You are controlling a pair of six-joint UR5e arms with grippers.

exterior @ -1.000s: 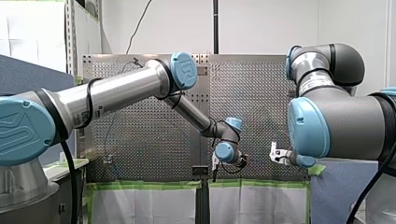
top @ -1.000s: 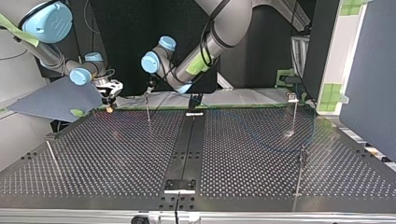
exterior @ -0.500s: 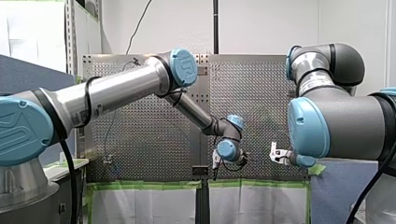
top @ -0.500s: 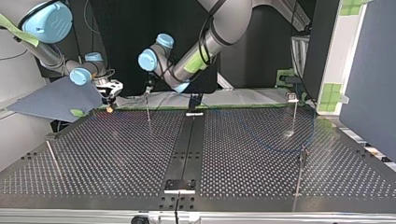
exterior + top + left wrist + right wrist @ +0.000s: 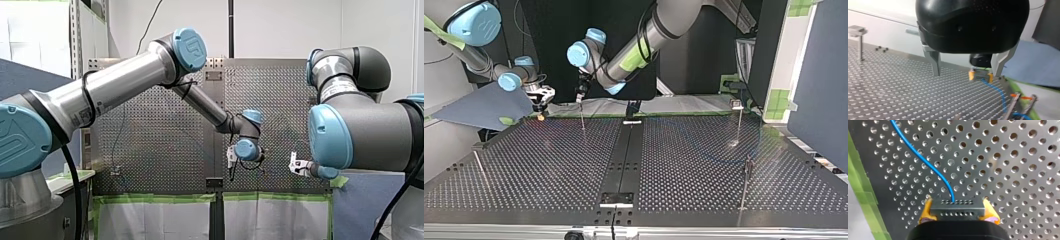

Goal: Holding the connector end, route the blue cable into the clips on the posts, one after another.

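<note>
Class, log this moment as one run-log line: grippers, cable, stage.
left gripper: open, empty | right gripper: shut on connector | blue cable: runs from connector across table | clips: seating unclear

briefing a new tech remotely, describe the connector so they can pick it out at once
In the top view, go to the far corner of the perforated table, at that view's left, where my right hand hangs. Between its yellow pads sits the connector, a small grey block with rows of tiny holes. Unlike the thin posts nearby, it has the blue cable running out of it.
</note>
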